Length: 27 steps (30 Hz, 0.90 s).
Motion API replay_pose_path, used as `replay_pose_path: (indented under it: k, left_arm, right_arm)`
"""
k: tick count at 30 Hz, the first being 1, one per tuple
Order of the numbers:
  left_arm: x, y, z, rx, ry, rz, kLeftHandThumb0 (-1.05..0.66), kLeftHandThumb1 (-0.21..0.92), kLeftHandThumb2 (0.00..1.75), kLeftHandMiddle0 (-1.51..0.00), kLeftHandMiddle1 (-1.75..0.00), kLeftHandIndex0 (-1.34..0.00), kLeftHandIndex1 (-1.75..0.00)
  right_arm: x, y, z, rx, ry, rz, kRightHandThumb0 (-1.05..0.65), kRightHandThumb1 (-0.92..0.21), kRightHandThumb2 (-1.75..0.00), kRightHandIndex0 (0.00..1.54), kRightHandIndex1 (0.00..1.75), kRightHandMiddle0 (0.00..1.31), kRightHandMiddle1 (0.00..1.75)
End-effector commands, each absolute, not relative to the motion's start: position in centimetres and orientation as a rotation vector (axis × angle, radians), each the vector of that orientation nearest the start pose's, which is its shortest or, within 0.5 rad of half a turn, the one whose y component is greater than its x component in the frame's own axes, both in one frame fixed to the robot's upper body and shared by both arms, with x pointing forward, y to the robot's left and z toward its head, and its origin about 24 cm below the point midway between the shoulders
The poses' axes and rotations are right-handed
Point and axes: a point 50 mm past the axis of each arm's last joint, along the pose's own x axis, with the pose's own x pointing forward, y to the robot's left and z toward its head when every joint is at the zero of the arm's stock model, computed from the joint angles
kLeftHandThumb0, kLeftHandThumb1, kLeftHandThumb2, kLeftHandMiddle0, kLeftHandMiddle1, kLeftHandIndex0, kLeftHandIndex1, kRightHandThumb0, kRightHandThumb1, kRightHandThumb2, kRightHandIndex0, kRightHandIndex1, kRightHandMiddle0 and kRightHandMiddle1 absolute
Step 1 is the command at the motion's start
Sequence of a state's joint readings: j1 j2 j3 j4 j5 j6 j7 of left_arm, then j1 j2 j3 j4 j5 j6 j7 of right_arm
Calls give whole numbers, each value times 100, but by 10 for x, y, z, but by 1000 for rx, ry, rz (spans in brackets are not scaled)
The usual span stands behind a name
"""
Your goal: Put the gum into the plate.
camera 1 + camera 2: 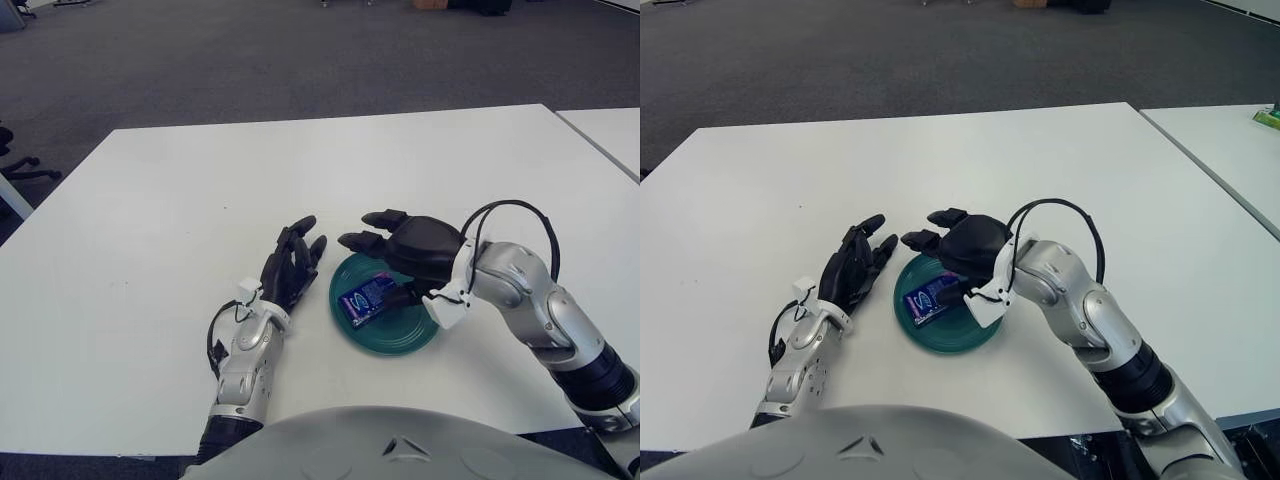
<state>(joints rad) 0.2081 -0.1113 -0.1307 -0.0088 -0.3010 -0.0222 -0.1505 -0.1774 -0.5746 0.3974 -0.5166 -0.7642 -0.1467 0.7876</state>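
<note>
Gum lies flat in the plate, beneath the right hand's spread, empty fingers.

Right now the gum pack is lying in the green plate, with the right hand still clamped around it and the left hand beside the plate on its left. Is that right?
Not quite. The right hand is open, its fingers spread above the plate's far rim, and grips nothing, as the left eye view shows. The gum pack does lie in the plate, and the left hand shows beside it on the left.
</note>
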Motion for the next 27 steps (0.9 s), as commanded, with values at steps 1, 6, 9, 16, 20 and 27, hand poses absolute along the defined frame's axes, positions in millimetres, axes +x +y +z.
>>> replay_pose_path:
  k: [1,6,9,16,20,27]
  left_arm:
    - [208,100,9,-453,132,-163,-86,92,90,-50,-6,0,-78]
    - [208,100,9,-453,132,-163,-86,92,90,-50,-6,0,-78]
    - [208,100,9,-453,132,-163,-86,92,90,-50,-6,0,-78]
    - [208,100,9,-453,132,-163,-86,92,90,-50,-6,0,-78]
    - [208,99,10,-453,132,-163,-86,92,90,-50,-6,0,-78]
    - [207,99,9,-453,132,-164,-86,92,90,-50,-6,0,-78]
  right_arm:
    - [215,-92,128,-1515,-399,1006,-105,-92,-107,0,0,0,0]
    - [215,-91,128,-1485,-412,1001,-105,-92,-107,0,0,0,0]
    - [214,-88,127,-1464,-422,991,-105,-92,-107,0,0,0,0]
    - [214,-88,128,-1415,-488,880,-105,-92,-107,0,0,0,0]
    - [231,-95,134,-1136,-458,659,-105,-92,-103,0,0,0,0]
    - [244,-108,122,-736,-337,402,-104,-92,-97,0,0,1,1]
